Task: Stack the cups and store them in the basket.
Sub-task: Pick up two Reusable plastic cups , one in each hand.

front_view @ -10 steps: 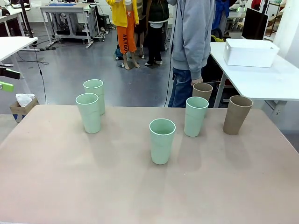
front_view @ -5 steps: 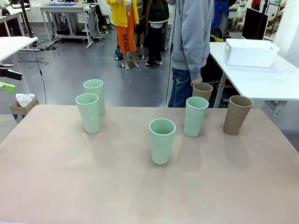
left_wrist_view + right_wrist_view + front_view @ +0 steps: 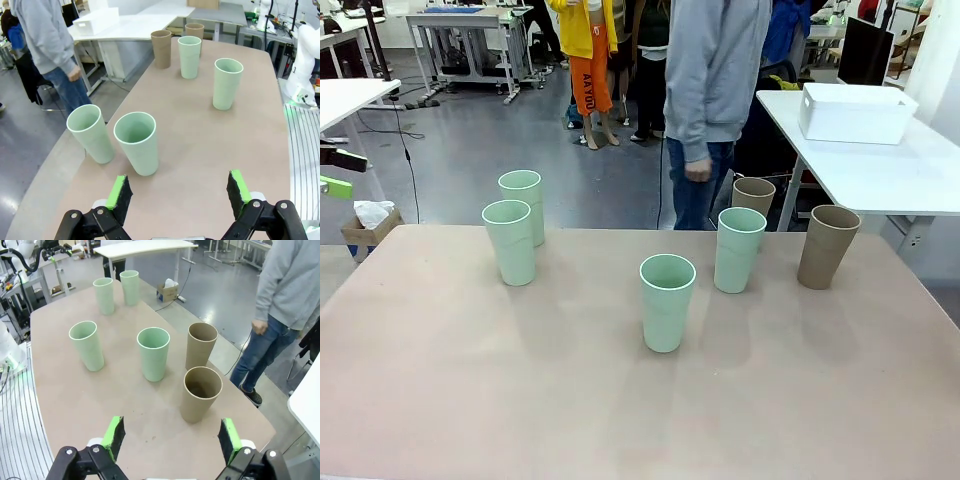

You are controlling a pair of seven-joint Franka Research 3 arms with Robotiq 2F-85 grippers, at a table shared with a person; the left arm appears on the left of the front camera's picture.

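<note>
Left claw (image 3: 178, 192): fingers apart, empty. Right claw (image 3: 171, 439): wide apart, empty. Four mint cups (image 3: 667, 300) and two brown cups (image 3: 827, 245) stand upright, unstacked, on desk (image 3: 470, 400). Basket (image 3: 855, 112) sits on separate white table (image 3: 910, 175), far right.

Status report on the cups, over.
Open and empty: left gripper, right gripper. Six cups upright, unstacked, on the table; basket on side table. Beyond far edge: person, nothing blocking.
</note>
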